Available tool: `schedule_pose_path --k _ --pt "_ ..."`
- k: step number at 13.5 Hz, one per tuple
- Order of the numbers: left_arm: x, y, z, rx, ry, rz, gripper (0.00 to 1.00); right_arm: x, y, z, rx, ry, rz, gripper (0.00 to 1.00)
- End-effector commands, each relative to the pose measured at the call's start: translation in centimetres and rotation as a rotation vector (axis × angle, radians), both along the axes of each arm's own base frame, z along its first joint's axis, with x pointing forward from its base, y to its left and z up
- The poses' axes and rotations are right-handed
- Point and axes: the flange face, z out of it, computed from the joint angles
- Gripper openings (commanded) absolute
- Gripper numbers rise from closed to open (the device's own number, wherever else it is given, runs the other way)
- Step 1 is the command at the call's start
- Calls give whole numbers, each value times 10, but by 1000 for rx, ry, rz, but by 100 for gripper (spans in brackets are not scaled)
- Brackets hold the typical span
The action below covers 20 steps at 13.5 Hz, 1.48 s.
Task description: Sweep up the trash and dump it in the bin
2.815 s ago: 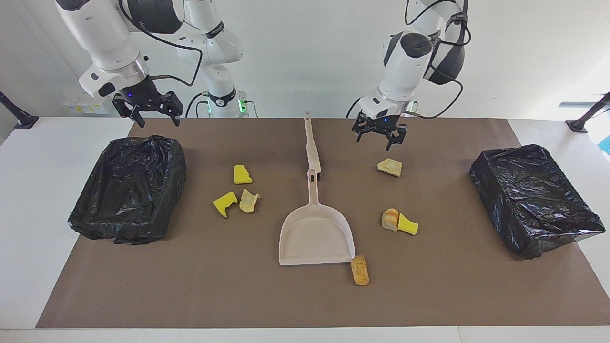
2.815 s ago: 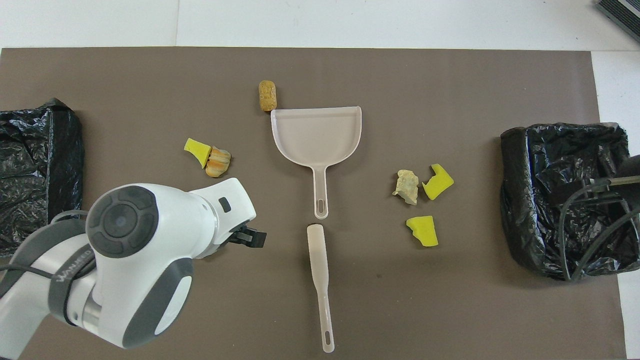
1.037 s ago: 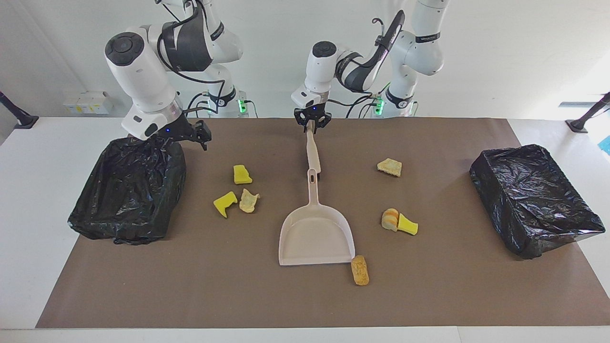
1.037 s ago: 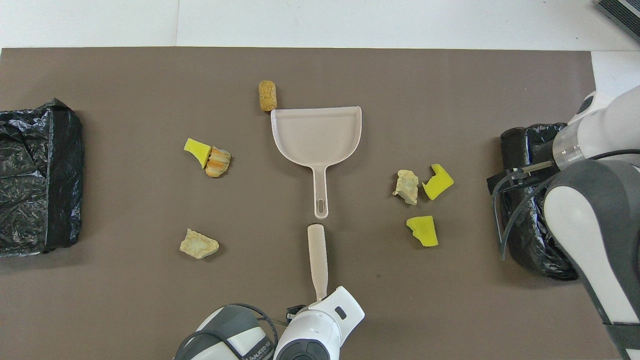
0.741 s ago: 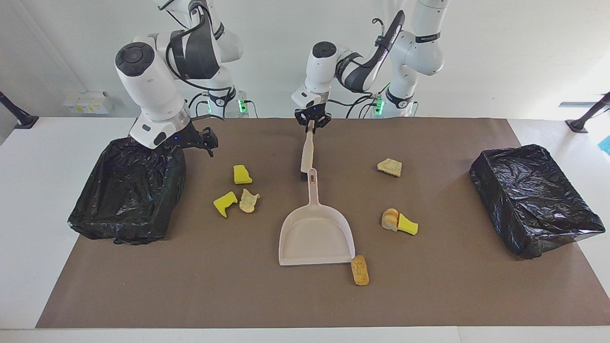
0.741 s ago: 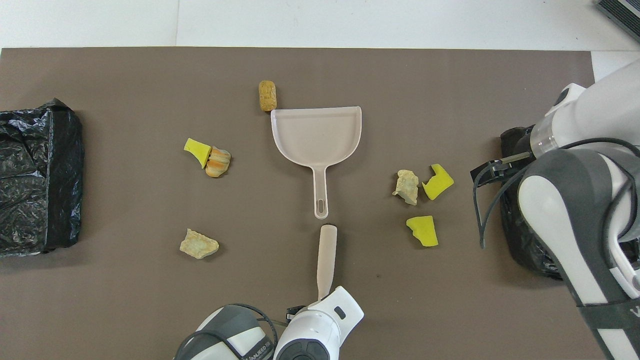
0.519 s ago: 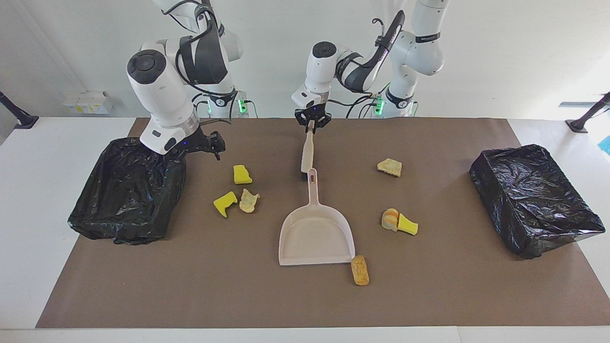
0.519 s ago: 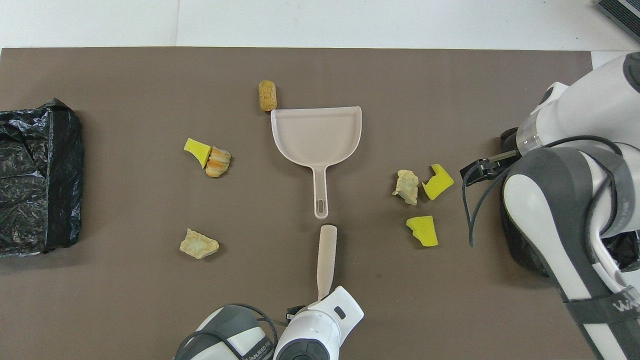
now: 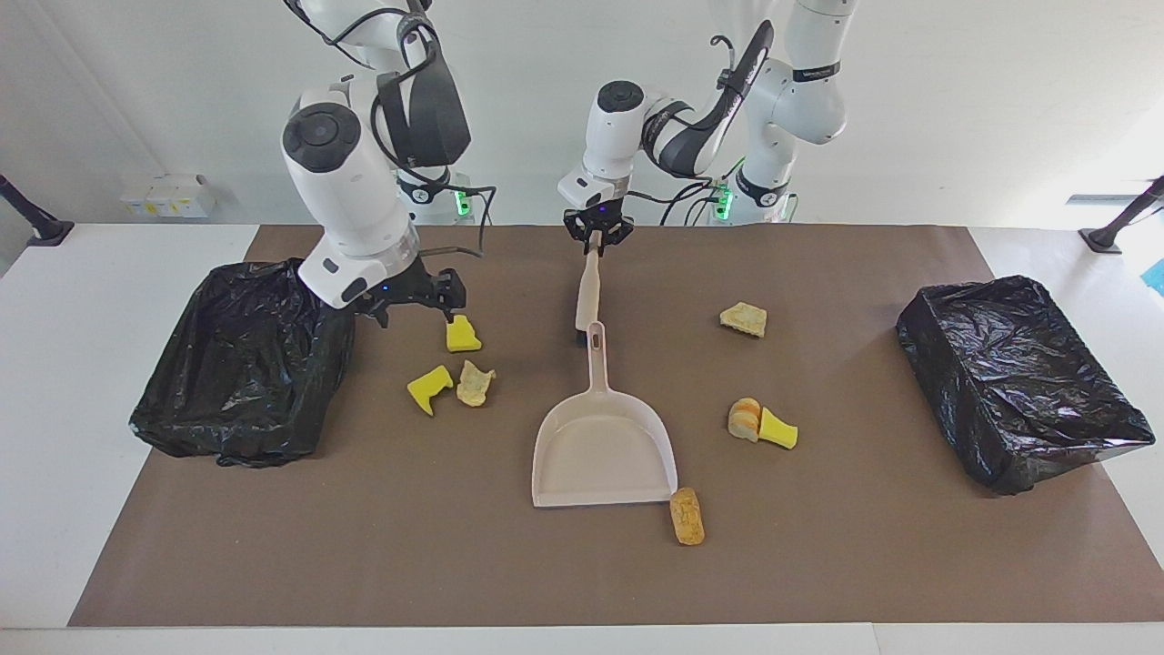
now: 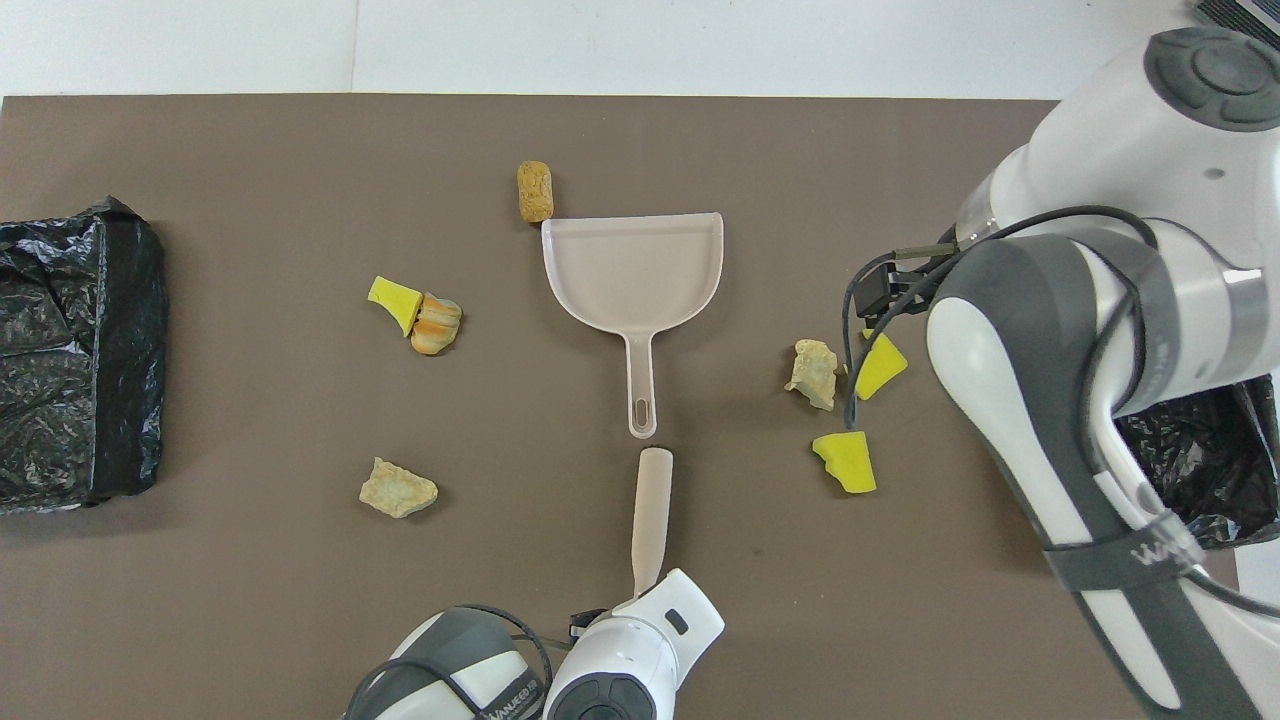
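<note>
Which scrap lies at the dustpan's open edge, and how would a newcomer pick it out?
Find the beige dustpan mid-table. At the corner of its wide open edge, on the side away from the robots, lies the tan-orange scrap. It is an oblong crumbly roll lying alone, while the other scraps sit beside the pan's flanks.

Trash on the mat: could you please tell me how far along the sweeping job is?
Nothing is swept: all seven trash scraps lie on the mat, and the dustpan is empty. In hand: the left gripper holds the brush by its handle; the right gripper, open, hangs near a yellow scrap. Left: sweeping and dumping in a bin.
</note>
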Motion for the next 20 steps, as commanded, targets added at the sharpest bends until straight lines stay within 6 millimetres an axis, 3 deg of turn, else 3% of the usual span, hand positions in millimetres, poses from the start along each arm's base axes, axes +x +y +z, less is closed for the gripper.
schedule_pose_path --k 1,10,13,20 --pt "-3 5 -3 8 10 0 45 8 21 -1 11 14 -35 100" --pt "-2 5 -3 10 11 -3 44 8 23 -5 27 13 -40 100" --pt "-3 4 -16 31 26 -6 44 10 22 -4 28 2 -42 100" --pt "3 -1 -10 18 19 5 42 10 23 -4 29 -6 -36 100"
